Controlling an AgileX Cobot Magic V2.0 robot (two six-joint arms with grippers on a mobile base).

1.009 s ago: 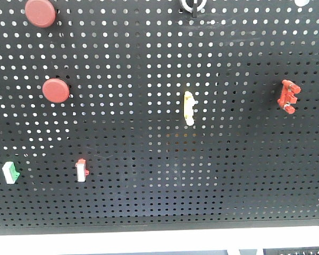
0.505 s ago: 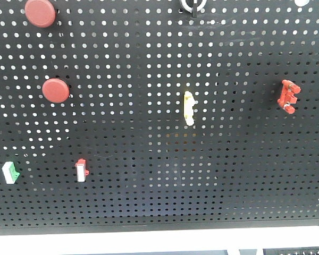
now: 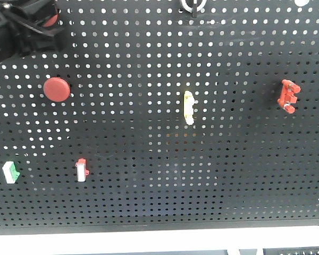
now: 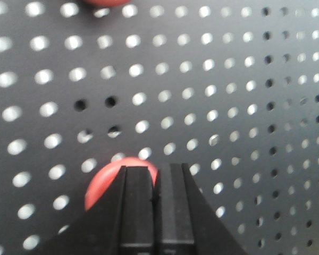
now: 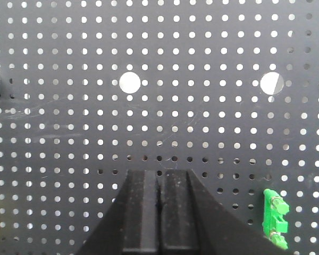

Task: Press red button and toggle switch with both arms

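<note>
Well, closest to me, my left gripper (image 4: 154,169) has its jaws pressed together on nothing. Its tips are right at the red button (image 4: 102,185), high on the left of the board (image 3: 212,180), above the smaller button (image 3: 57,88). Whether it's pushed in, I can't tell. My right gripper (image 5: 159,173) is likewise closed and empty, facing bare board near a green switch (image 5: 274,218). I judge the press underway, the toggle not yet started.

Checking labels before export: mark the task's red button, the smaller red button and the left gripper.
red button (image 4: 103,186), left wrist view, exposed face left of the fingers.
smaller red button (image 3: 57,89), front view, centre of face.
left gripper (image 4: 155,169), left wrist view, seam between shut fingertips.
</note>
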